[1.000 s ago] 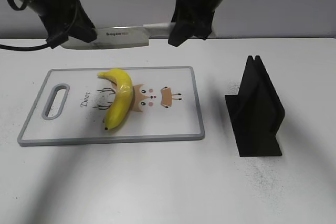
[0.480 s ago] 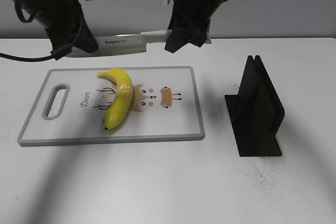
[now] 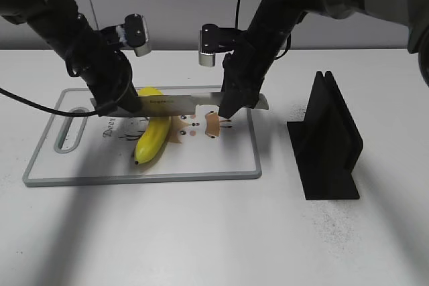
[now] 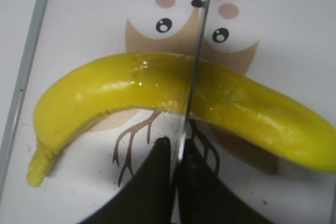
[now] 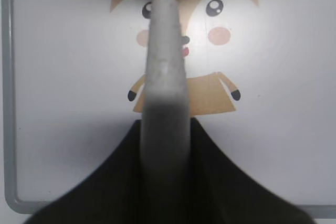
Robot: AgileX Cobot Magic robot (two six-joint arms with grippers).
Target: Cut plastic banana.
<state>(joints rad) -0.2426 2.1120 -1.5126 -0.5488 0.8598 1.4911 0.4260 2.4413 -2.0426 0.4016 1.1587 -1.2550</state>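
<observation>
the plastic banana (image 3: 152, 136) lies on the cutting board (image 3: 201, 165) on the table (image 3: 214, 232). the knife (image 3: 181, 104) crosses over its middle. the left gripper (image 3: 115, 105) pinches the blade end, and the right gripper (image 3: 231, 106) is closed around the white handle (image 5: 165, 72).

Exterior camera is looking down slantwise across the cutting board (image 3: 201, 165); both wrist cameras are peering straight down, close, sharing its deer print.
</observation>
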